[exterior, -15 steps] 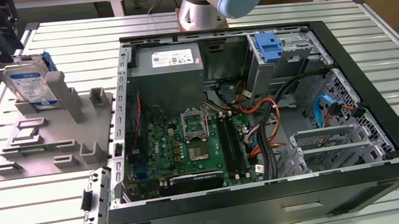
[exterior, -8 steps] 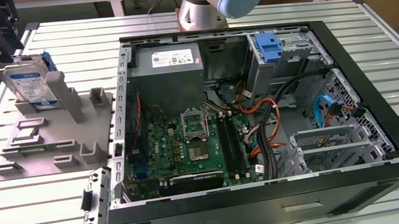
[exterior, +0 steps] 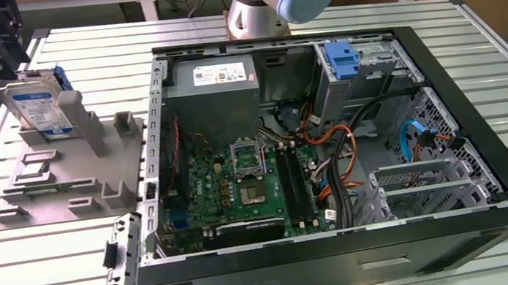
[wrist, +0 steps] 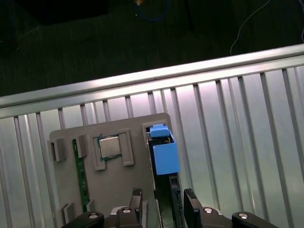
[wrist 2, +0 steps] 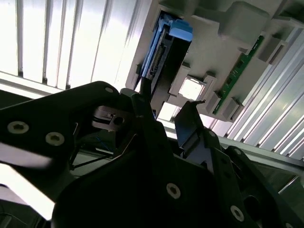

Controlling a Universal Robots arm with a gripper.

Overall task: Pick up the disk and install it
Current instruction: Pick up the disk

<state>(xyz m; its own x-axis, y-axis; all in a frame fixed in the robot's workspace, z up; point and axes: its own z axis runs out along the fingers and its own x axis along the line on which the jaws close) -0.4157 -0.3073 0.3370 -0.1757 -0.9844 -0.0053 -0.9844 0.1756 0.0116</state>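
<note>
Directly beneath the pincer (exterior: 0, 71), the disk (exterior: 36, 105) stands on edge in a slot of a grey fixture plate (exterior: 54, 191), which rests on the slatted tabletop (exterior: 16, 277). The pincer is released. In the first wrist view its fingers (wrist: 138, 202) are spread to either side of the disk's upper edge, with the blue carrier frame between them, and nothing is clamped. Beside the disk and farther from the pincer, the same plate seats a square processor chip (wrist: 110, 146) and a green memory module (wrist: 80, 175) in their own recesses. Well apart from the pincer, toward the exterior view's right, an open computer case (exterior: 487, 119) lies on the tabletop with its motherboard (exterior: 239, 181) exposed.
</note>
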